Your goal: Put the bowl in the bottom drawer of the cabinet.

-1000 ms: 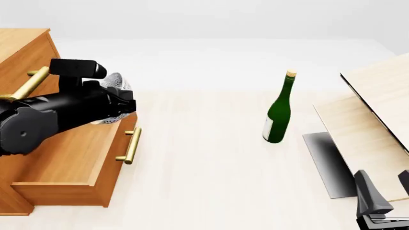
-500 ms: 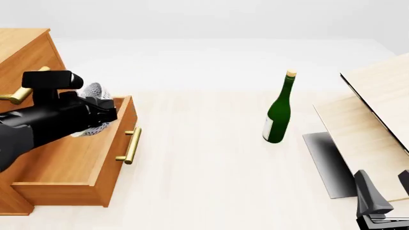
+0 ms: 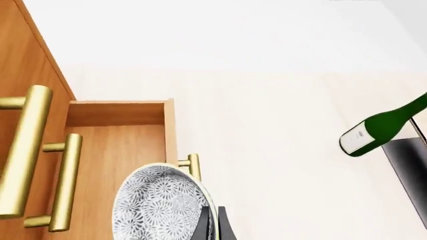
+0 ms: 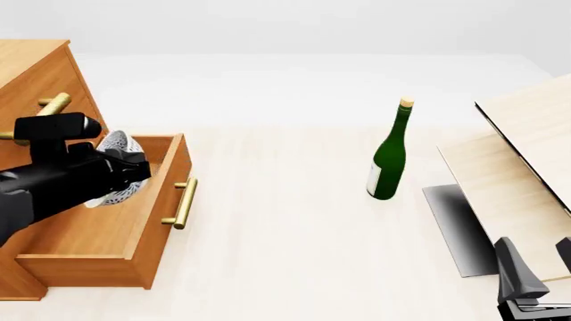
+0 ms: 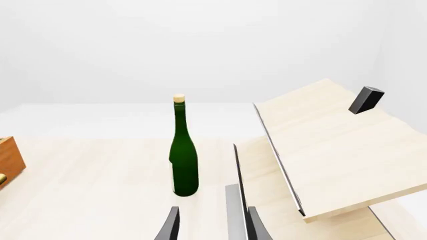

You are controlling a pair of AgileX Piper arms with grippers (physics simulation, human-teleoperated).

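The speckled white bowl [image 4: 118, 146] hangs tilted on edge over the open bottom drawer [image 4: 98, 221], above its front part. My left gripper [image 4: 134, 171] is shut on the bowl's rim. The left wrist view shows the bowl [image 3: 159, 205] pinched by the left gripper [image 3: 215, 227] above the drawer's floor [image 3: 120, 145], just inside its front panel with the brass handle [image 3: 192, 166]. The orange-brown cabinet [image 4: 34, 70] rises behind at far left. My right gripper [image 4: 541, 262] rests open at the bottom right, its fingers [image 5: 171, 227] apart with nothing between them.
A green bottle [image 4: 389, 157] stands upright mid-table, also in the right wrist view as the bottle [image 5: 183, 160]. Pale wooden boards [image 4: 526, 154] slope at the right over a grey slab [image 4: 455, 221]. A small black block [image 5: 365, 99] sits on the upper board. Upper drawer handles [image 3: 27, 155] project beside the bowl.
My left arm has carried the bowl leftward and lower, from above the drawer's front panel to over its interior. The right arm has not moved.
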